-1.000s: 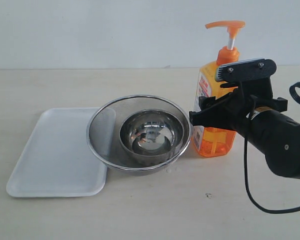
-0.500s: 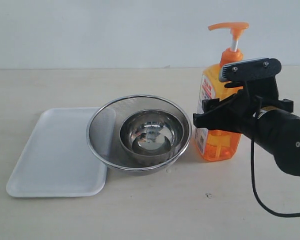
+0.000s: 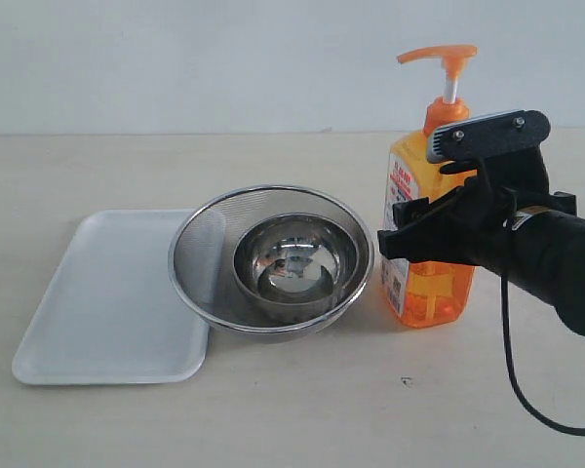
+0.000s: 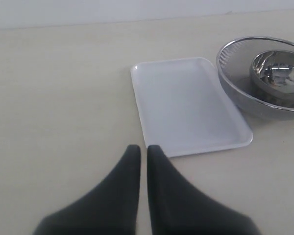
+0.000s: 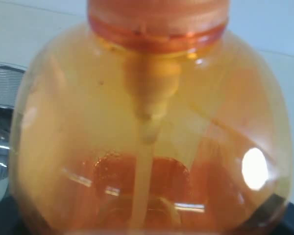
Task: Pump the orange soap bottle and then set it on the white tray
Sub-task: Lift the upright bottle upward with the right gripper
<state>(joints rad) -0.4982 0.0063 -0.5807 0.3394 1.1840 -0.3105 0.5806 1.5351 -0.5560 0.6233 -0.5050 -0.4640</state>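
The orange soap bottle (image 3: pixel 431 292) stands upright to the right of the strainer, pump head (image 3: pixel 439 54) up on its white stem. My right gripper (image 3: pixel 407 227) is shut on the bottle's middle, one finger on each side. In the right wrist view the translucent orange bottle (image 5: pixel 147 122) fills the picture and hides the fingers. The white tray (image 3: pixel 107 292) lies flat on the left, bare, and appears again as the tray (image 4: pixel 186 103) in the left wrist view. My left gripper (image 4: pixel 143 149) hovers over the table just short of the tray's corner, shut with nothing in it.
A round steel mesh strainer (image 3: pixel 200 249) overlaps the tray's right edge, with a steel bowl (image 3: pixel 294 263) inside it. Both show in the left wrist view, strainer (image 4: pixel 235 73) and bowl (image 4: pixel 277 73). The right arm's black cable (image 3: pixel 512 370) loops down to the table.
The bottle and my right gripper moved together, first a little right, then lower in the picture toward the camera. The pump head stays up. Tray, strainer and bowl have not moved.
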